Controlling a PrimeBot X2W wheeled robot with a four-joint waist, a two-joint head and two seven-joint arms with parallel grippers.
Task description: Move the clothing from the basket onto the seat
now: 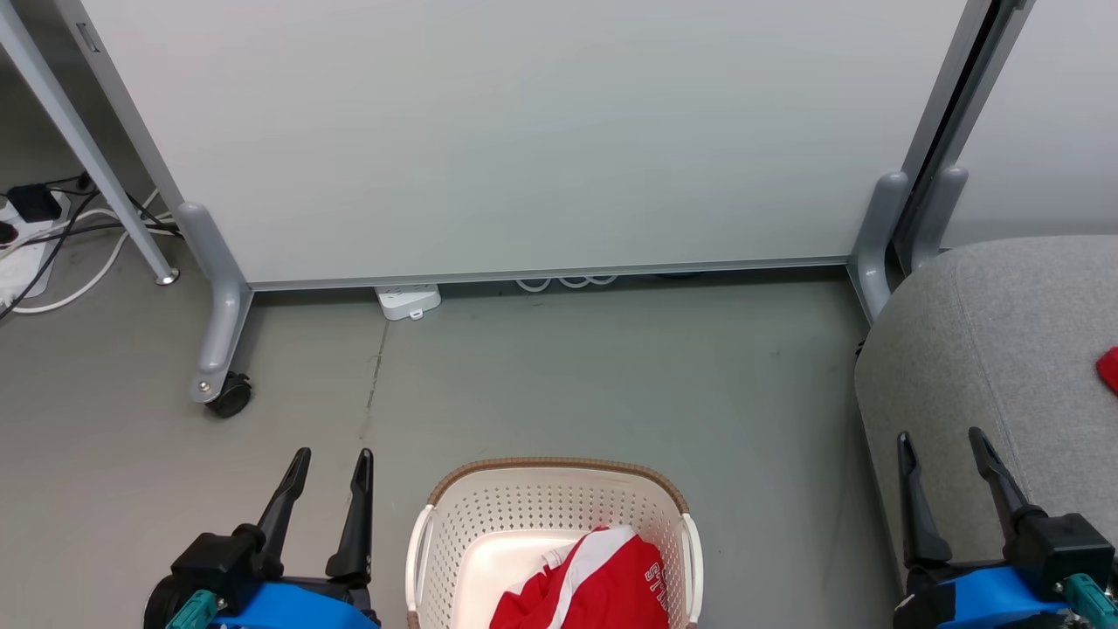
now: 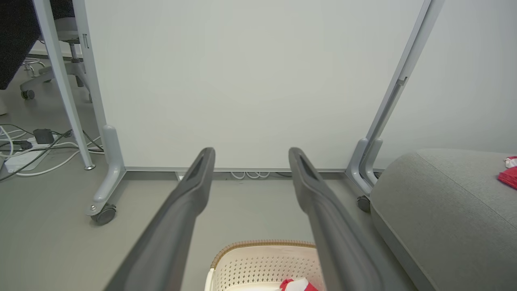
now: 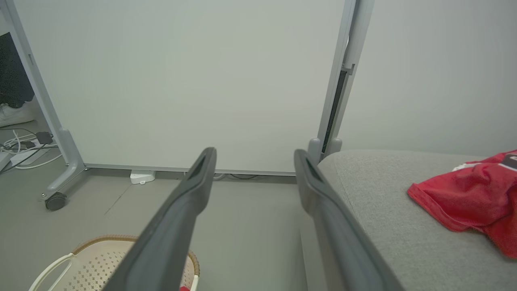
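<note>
One garment (image 1: 603, 581) in basket (image 1: 489, 515), right of left gripper (image 1: 334, 454)

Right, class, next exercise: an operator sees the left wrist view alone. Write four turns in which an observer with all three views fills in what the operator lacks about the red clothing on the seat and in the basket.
Operator: My left wrist view cuts off the red garment on the seat. How does it lie?
Observer: The right wrist view shows it crumpled on the seat's top, back from the rounded edge.
Operator: And the red-and-white piece in the basket?
Observer: The head view shows small white lettering on it, beside a broad white stripe.
</note>
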